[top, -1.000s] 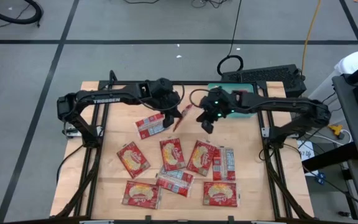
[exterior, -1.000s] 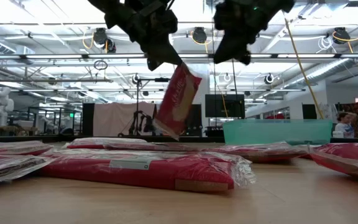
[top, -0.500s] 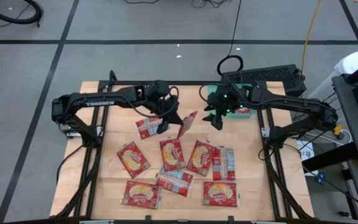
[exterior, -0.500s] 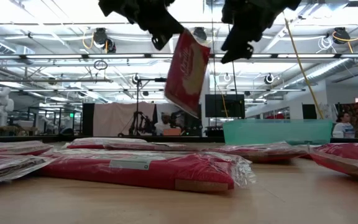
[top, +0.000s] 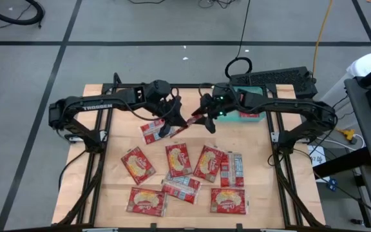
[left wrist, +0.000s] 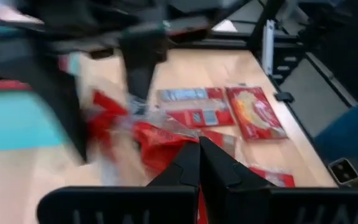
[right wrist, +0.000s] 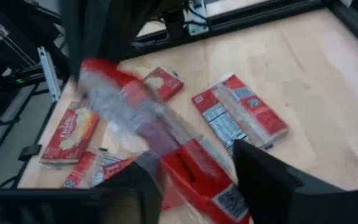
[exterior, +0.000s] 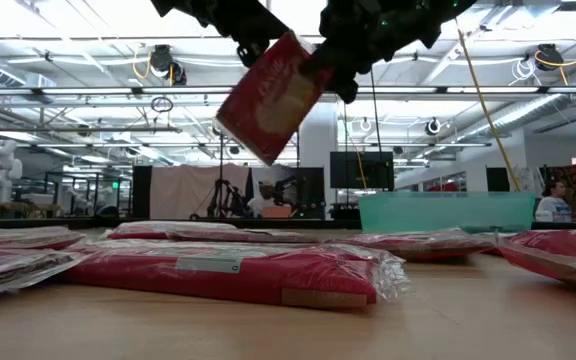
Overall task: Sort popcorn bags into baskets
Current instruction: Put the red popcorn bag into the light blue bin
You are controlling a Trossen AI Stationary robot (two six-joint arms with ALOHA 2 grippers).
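Note:
One red popcorn bag (top: pixel 187 120) hangs in the air over the table's far middle, between my two grippers. My left gripper (top: pixel 174 121) is shut on one end of it. My right gripper (top: pixel 204 117) stands at the other end, with that end (right wrist: pixel 194 171) lying between its spread fingers; I cannot tell whether they touch it. In the low view the bag (exterior: pixel 268 95) slants well above the table. The teal basket (top: pixel 253 94) stands at the far right, under my right arm. Several more popcorn bags (top: pixel 178 159) lie flat on the wood. My left gripper pinches the bag's end (left wrist: pixel 188 144) between its two shut fingers. The fingers slant down from the table's left side. The bag reaches away from them toward my right gripper, tilted and lifted clear of the table, its clear wrapper crumpled.
One bag (top: pixel 154 131) lies right below my left gripper; the others spread over the middle and near part of the table (top: pixel 108 193). Something red (top: pixel 250 116) shows at the basket's near edge. A dark keyboard (top: pixel 282 78) lies beyond the far right corner.
My left gripper has raised the bag and swung its free end up, so it has gone from hanging steeply to slanting toward my right gripper. My right gripper went toward the basket, then came back toward the table's left, to the bag's free end.

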